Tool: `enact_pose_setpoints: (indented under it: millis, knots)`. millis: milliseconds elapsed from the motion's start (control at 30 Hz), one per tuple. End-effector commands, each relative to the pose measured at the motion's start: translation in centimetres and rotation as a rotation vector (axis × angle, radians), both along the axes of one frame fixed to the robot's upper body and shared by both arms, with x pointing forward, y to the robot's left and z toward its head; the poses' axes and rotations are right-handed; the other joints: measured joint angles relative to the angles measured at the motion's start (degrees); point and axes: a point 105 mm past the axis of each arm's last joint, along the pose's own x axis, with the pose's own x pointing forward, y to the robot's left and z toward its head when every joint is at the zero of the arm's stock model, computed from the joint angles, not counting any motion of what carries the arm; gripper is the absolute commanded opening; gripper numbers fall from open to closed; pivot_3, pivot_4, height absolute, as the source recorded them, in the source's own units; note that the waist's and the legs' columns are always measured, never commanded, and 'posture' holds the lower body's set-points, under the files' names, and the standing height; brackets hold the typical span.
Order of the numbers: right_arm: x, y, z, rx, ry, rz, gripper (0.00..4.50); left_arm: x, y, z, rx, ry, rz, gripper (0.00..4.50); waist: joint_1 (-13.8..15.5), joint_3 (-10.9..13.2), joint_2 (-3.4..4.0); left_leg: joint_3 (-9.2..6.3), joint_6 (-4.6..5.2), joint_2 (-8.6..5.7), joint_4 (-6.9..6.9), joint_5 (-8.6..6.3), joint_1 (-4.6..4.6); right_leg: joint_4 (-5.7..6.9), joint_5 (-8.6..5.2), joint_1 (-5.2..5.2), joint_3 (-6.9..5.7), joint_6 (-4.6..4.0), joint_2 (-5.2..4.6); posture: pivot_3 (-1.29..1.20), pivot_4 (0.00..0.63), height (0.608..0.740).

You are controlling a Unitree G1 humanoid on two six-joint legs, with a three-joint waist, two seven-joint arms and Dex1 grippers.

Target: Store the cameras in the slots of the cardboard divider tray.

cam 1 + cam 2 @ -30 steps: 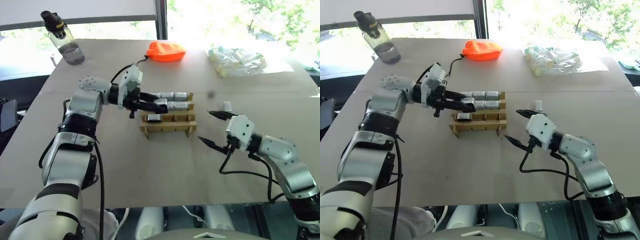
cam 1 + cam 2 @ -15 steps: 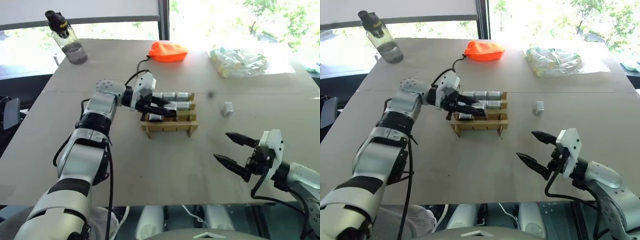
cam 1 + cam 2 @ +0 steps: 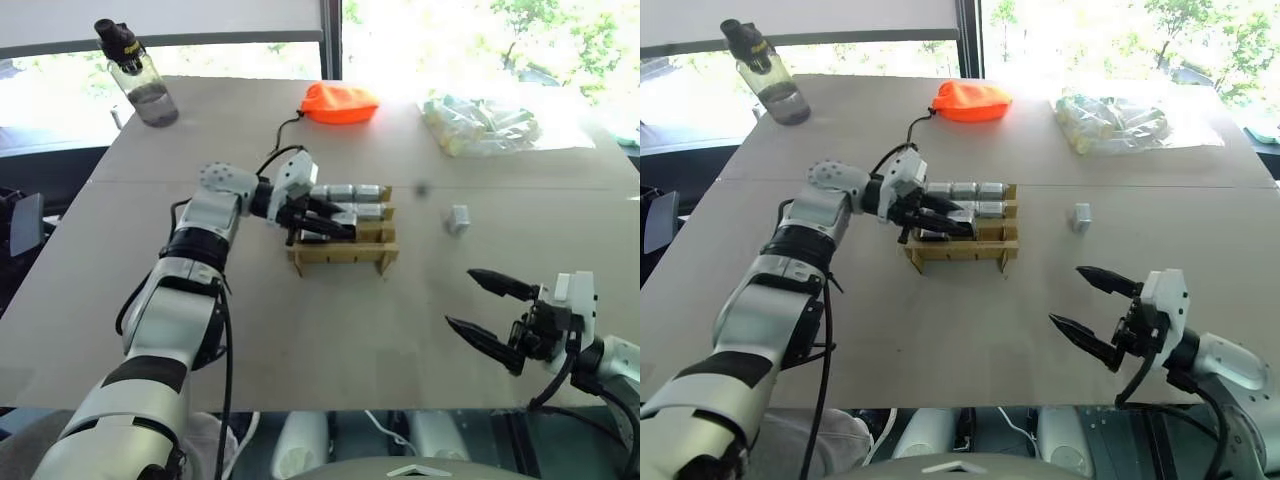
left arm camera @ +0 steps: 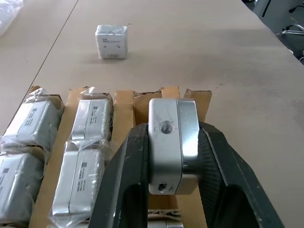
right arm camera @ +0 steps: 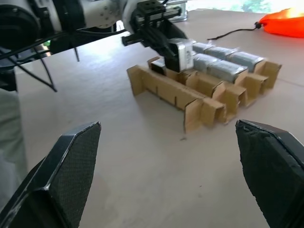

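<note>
Cameras: one bare silver-grey camera [image 4: 172, 145] is clamped between the fingers of the left end effector [image 3: 325, 222], just over the cardboard divider tray [image 3: 343, 252]; several plastic-wrapped cameras [image 3: 352, 192] already fill the tray's slots on the side toward the bench's far edge.
Loose camera: a single one [image 3: 458, 218] lies on the bare bench [image 3: 330, 330], well apart from the tray, toward the bench's right edge.
Tray: near the middle of the bench, with open slots left in the rows toward the near edge.
Left end effector: clenched on its camera, and compared with a second ago it has come lower and closer over the tray, so the camera now hangs directly above an open slot in a near row.
Right end effector [image 3: 1095, 312]: released and empty, fingers wide apart; it has drawn back from beside the loose camera to the bench's near right corner.
Meaning: the insertion looks like the step in hand, while the pick-up of the loose camera is put off.
Others: an orange pouch [image 3: 339, 102], a bag of pale tubes [image 3: 478, 122] and a water bottle [image 3: 138, 86] sit along the far edge.
</note>
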Motion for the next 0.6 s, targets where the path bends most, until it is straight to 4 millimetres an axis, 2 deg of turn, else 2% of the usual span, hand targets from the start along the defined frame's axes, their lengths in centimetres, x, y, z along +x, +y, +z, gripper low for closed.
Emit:
enact_pose_setpoints:
  millis: [33, 300, 600]
  knots:
    - [-0.3, -1.5, 0.0, 0.019, -0.058, -0.020, 4.50, 0.2, -0.1, 0.7, -0.008, -0.048, -0.004, 0.79, 0.0, 0.0, 0.00, 0.00, 0.00, 0.00, 0.00, 0.00, 0.00, 0.00, 0.00, 0.00, 0.00, 0.00, 0.00, 0.00, 0.150, 0.740]
    - [-0.8, -2.4, -1.2, 0.008, -0.053, -0.033, 4.50, 0.7, 0.2, 0.8, -0.008, -0.071, 0.018, 0.79, 0.0, 0.0, 0.00, 0.02, 0.00, 0.01, 0.01, 0.00, 0.07, 0.06, 0.00, 0.02, 0.03, 0.00, 0.01, 0.00, 0.150, 0.740]
    - [-0.5, -2.4, -1.1, 0.012, -0.080, -0.051, 4.50, 0.6, 0.5, 0.3, -0.002, -0.103, -0.001, 0.79, 0.0, 0.0, 0.00, 0.04, -0.01, 0.01, 0.05, 0.00, 0.06, 0.06, 0.00, 0.03, 0.04, 0.00, 0.00, 0.00, 0.150, 0.740]
